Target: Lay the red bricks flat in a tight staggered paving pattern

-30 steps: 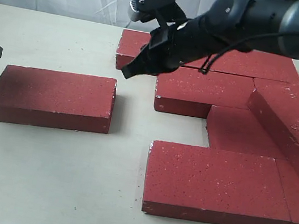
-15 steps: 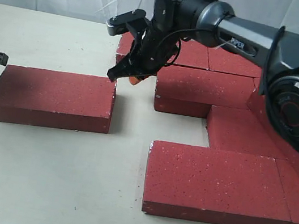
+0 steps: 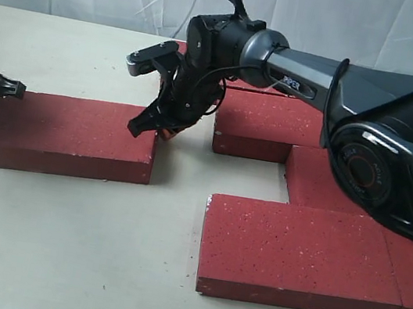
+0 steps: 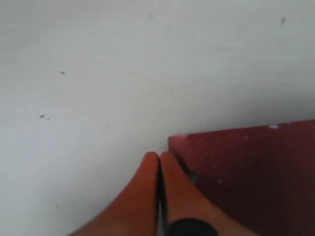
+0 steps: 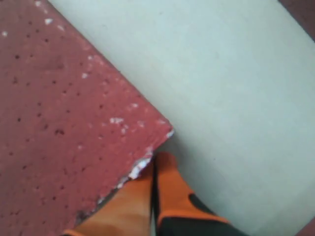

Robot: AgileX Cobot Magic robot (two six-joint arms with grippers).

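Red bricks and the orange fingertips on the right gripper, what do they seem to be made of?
Red bricks: probably fired clay or concrete, matte and rough, with pits, white speckles and a chipped whitish corner in the right wrist view. Orange fingertips: smooth and evenly coloured, likely rubber or soft plastic; can't say which.

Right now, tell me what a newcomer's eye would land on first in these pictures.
The big dark right arm stretches across the middle, its shut right gripper at the far right corner of the lone brick, which lies flat on the left of the table. The shut left gripper sits at that brick's opposite far corner. On the right, the other red bricks lie packed in a staggered block.
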